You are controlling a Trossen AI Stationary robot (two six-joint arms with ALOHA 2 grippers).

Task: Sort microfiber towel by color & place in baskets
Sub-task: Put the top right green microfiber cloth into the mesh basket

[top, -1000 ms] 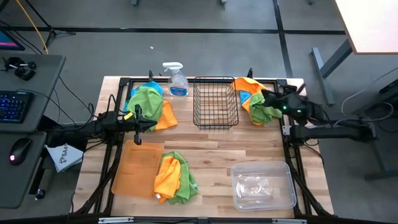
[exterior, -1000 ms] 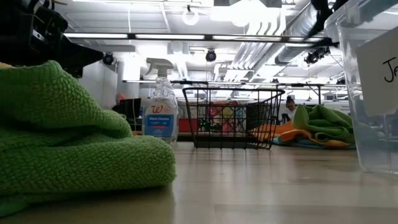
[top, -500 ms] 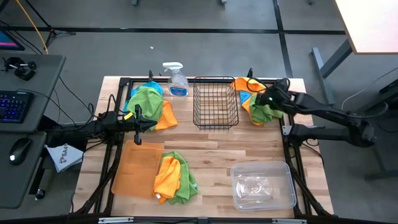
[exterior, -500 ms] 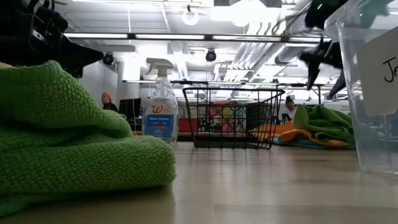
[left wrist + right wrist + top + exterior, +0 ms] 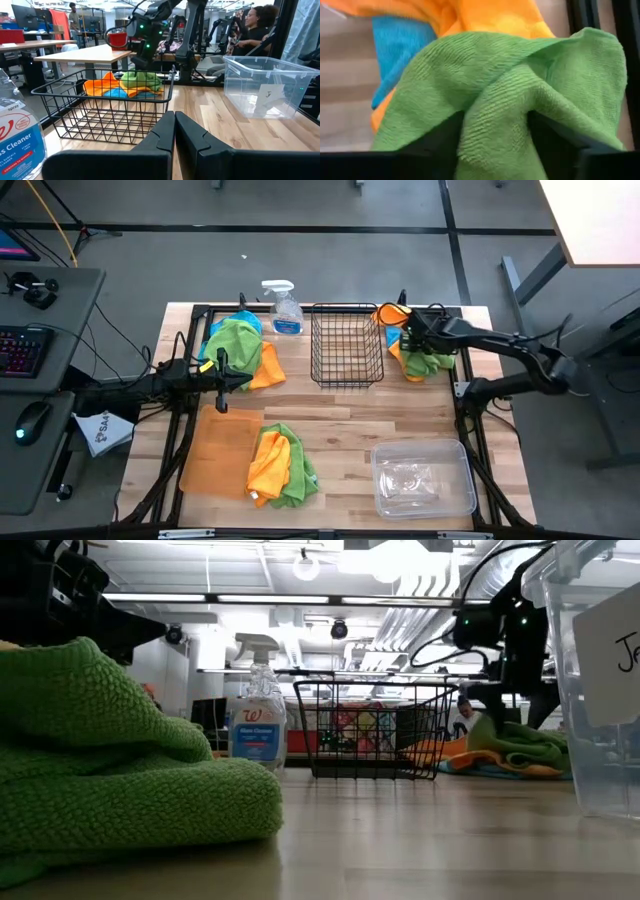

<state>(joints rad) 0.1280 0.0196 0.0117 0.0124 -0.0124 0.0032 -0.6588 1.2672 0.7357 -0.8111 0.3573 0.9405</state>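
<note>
Three heaps of microfiber towels lie on the table. The far right heap has a green towel [image 5: 428,360] on top of orange [image 5: 392,314] and blue [image 5: 396,336] ones. My right gripper [image 5: 410,333] stands over this heap, pointing down, open, with a raised green fold [image 5: 495,107] between its fingers. The far left heap [image 5: 236,340] holds green, orange and blue towels. A near heap [image 5: 278,464] of orange and green lies beside the orange tray [image 5: 212,448]. My left gripper [image 5: 222,372] is shut, next to the far left heap. My right gripper comes from above, pointing down, at the top of the green towel [image 5: 495,107] on the far right heap. Its open fingers [image 5: 445,137] sit sunk in the cloth on either side of a raised fold. The towel rests on the heap.
A black wire basket [image 5: 347,310] stands at the far middle, a spray bottle [image 5: 285,312] to its left. A clear plastic bin [image 5: 378,472] sits at the near right. A bare strip of wood runs across the table's middle. People show in the room behind.
My right gripper has come down from above the far right heap onto the green towel. The towels have kept still.
</note>
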